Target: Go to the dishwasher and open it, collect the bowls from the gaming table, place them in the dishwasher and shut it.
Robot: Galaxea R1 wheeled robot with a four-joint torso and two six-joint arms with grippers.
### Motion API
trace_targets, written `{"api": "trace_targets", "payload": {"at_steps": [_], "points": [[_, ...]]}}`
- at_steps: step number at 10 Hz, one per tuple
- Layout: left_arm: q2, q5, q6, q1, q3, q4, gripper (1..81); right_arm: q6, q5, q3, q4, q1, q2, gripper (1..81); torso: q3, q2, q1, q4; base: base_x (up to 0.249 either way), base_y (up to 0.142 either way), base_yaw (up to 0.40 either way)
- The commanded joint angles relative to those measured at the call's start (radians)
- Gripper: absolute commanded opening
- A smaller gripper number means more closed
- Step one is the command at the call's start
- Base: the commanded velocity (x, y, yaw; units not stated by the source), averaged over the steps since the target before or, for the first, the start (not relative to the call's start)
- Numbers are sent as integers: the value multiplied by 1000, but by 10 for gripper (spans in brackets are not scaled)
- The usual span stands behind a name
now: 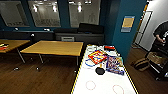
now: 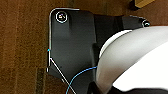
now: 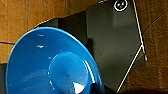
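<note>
The gaming table (image 1: 105,86) stands right before me, with a white top and a yellow rim. A small black bowl (image 1: 100,71) sits on it near the game boxes. A bright blue bowl (image 3: 50,65) shows close up in the right wrist view, open side toward the camera. It hangs above the wooden floor, and my right gripper (image 3: 95,88) grips its rim. The left wrist view holds a pale rounded surface (image 2: 130,60) over the floor; what it is I cannot tell. The dishwasher is out of view.
Flat colourful game boxes (image 1: 97,56) (image 1: 114,65) lie on the table's far half. Yellow-wood tables (image 1: 53,48) stand to the left. A blue pillar (image 1: 126,27) rises behind the table. A person (image 1: 161,32) stands at far right by a bag (image 1: 141,64) on the floor.
</note>
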Motion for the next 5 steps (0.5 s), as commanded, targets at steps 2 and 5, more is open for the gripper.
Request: {"api": "trace_targets", "payload": {"at_steps": [2,5], "points": [[-6,29,5,-34,-10,3,10,0,-37,-1,-13,31,-11,10,0,0,1,0,0,0,0],[1,29,5,-34,-10,3,10,0,-38,1,-13,33,-9,10,0,0,1,0,-24,0,0]]}}
